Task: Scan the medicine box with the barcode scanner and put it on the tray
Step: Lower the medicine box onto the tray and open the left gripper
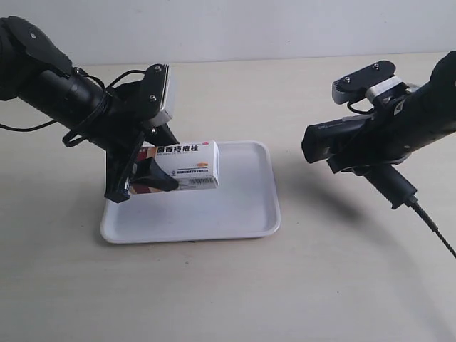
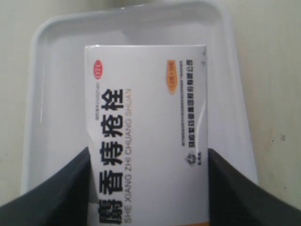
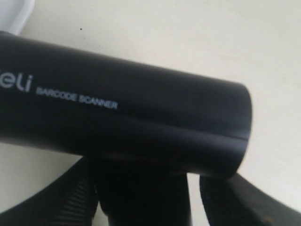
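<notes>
In the exterior view, the medicine box (image 1: 187, 164) was clamped in the left gripper (image 1: 146, 171), the one on the arm at the view's left, and was held over the left part of the tray (image 1: 246, 203). The box lay roughly level with its long side running left to right, its printed white face toward the camera and its dark red end inside the fingers. Its underside was clear of the tray floor. The tray sat on the pale table (image 1: 228, 299), left of centre. At the view's right, the right gripper (image 1: 370, 146) gripped the barcode scanner (image 1: 338, 139) above the table, well apart from the tray, with the scanner's head pointing left toward the box and its cable (image 1: 434, 228) trailing to the near right.

In the left wrist view, the 2 dark fingers (image 2: 56, 193) pressed against both long edges of the box, with the white tray's rim showing around it.

In the right wrist view, the scanner's black body, marked "BARCODE SCANNER", filled the frame, with the gripper's fingers (image 3: 249, 202) closed around its handle. A white corner of the tray (image 3: 16, 14) showed at the edge.
</notes>
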`<state>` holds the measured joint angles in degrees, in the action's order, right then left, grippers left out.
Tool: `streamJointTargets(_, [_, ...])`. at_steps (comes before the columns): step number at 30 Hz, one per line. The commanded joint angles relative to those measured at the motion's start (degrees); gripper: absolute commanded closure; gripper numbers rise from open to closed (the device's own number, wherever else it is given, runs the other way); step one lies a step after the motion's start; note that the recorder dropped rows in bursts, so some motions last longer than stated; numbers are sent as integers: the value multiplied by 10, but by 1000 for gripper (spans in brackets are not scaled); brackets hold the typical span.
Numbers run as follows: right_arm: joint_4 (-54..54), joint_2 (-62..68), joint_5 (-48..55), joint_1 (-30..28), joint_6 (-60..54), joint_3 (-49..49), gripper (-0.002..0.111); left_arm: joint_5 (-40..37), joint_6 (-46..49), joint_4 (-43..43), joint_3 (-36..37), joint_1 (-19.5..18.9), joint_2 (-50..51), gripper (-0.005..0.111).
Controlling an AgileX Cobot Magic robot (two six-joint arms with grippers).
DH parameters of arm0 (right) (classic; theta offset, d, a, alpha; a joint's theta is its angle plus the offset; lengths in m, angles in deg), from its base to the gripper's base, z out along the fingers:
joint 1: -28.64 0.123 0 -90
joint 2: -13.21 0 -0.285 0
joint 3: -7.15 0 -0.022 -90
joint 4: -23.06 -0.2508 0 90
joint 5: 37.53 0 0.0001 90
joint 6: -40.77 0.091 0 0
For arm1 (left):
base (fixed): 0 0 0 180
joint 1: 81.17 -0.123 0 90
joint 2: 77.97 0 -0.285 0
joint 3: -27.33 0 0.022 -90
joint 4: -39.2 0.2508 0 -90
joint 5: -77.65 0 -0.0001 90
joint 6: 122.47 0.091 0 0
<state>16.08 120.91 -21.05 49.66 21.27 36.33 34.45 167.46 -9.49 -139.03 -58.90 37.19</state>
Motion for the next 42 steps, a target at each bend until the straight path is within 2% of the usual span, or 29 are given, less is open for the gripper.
streamJointTargets(1, [46,-6,8,-2,45,-3,108,1,8,-9,3,-5,-8,107])
streamJointTargets(8, [137,-6,33,-2,166,-2,108,10,31,-13,3,-6,14,107])
streamJointTargets(14, [131,-31,-7,-2,167,36,108,27,33,-17,3,-6,24,107])
streamJointTargets(29, [131,-50,-24,-2,173,37,108,13,-4,-32,3,-6,10,107])
streamJointTargets(35, [132,13,-77,-2,212,37,108,18,-82,-43,3,-5,21,107])
streamJointTargets(40, [130,48,-102,-2,226,36,108,22,-65,-43,3,-5,70,107])
streamJointTargets(42, [130,49,-103,-2,227,36,108,63,-71,-63,3,-5,83,107])
